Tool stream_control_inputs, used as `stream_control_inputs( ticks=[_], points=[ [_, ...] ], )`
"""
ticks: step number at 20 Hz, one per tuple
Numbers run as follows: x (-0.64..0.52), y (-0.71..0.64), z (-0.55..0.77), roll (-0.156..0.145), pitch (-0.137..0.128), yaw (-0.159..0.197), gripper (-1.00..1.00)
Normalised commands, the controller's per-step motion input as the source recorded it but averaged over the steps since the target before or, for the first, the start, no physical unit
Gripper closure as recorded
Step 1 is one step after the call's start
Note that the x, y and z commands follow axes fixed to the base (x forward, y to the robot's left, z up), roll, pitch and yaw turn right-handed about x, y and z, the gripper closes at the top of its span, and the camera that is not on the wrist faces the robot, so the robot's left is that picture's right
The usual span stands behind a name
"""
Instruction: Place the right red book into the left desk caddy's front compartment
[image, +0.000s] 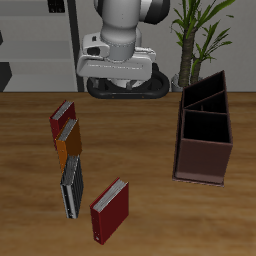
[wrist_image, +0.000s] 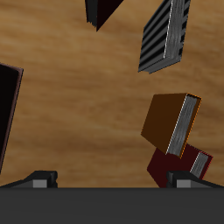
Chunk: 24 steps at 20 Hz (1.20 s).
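The right red book (image: 61, 115) is a slim dark maroon hardcover. It stands upright on the wooden table, touching the orange book (image: 68, 139). In the wrist view, the maroon book (wrist_image: 179, 164) shows partly under the orange book (wrist_image: 171, 122). The left desk caddy (image: 205, 165) is a dark brown box with black sections, on the far side of the table from the books. Its end section nearest the table's front edge (image: 207, 130) holds nothing. My gripper (wrist_image: 112, 179) hangs high at the table's back, open and empty, far from both. It also shows in the exterior view (image: 125, 88).
A black-and-white striped book (image: 71, 187) and a brighter crimson book (image: 110, 210) stand near the table's front edge. A potted plant (image: 195, 30) stands behind the caddy. The caddy's wall (wrist_image: 7, 114) shows at the wrist view's edge.
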Motion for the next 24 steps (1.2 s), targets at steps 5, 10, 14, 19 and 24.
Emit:
stream_control_inputs(
  ticks=[5, 10, 14, 19, 24],
  points=[
    [-0.23, -0.41, -0.13, 0.007, -0.013, -0.017, -1.0],
    [-0.19, -0.3, -0.12, -0.044, -0.016, -0.017, -1.0],
    [-0.25, -0.26, -0.2, -0.008, -0.028, 0.031, -1.0],
    [-0.16, -0.16, -0.12, -0.021, -0.03, 0.029, -1.0],
    [-0.17, -0.29, -0.29, -0.035, -0.009, -0.003, -1.0]
  ],
)
